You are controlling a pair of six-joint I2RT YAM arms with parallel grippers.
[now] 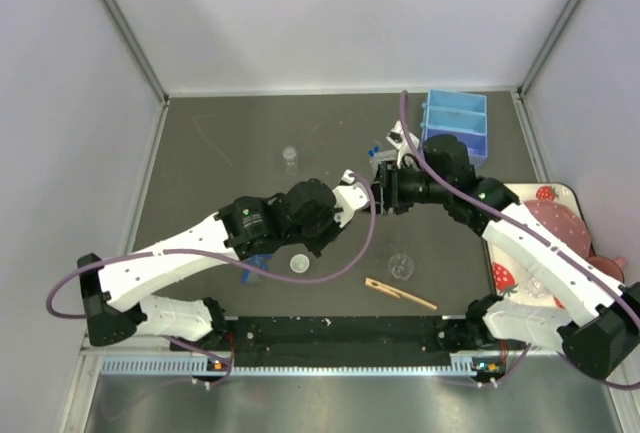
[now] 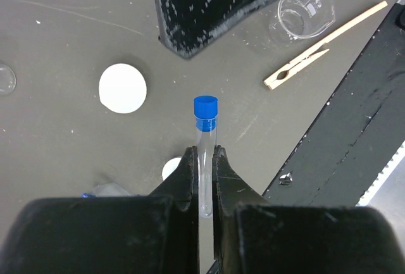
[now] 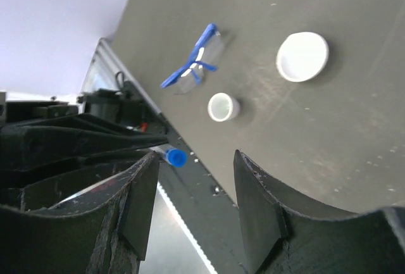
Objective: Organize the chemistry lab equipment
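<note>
Above the table [image 1: 220, 163], left claw [image 2: 203, 160] clenched on blue-capped tube [image 2: 205, 136], long axis pointing cap-first toward right claw [image 3: 193, 185]. Right claw released, empty, near the cap.

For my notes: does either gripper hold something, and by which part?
The left gripper is shut on a blue-capped tube, at its clear lower body, cap sticking out. The right gripper is open, holding nothing.
</note>
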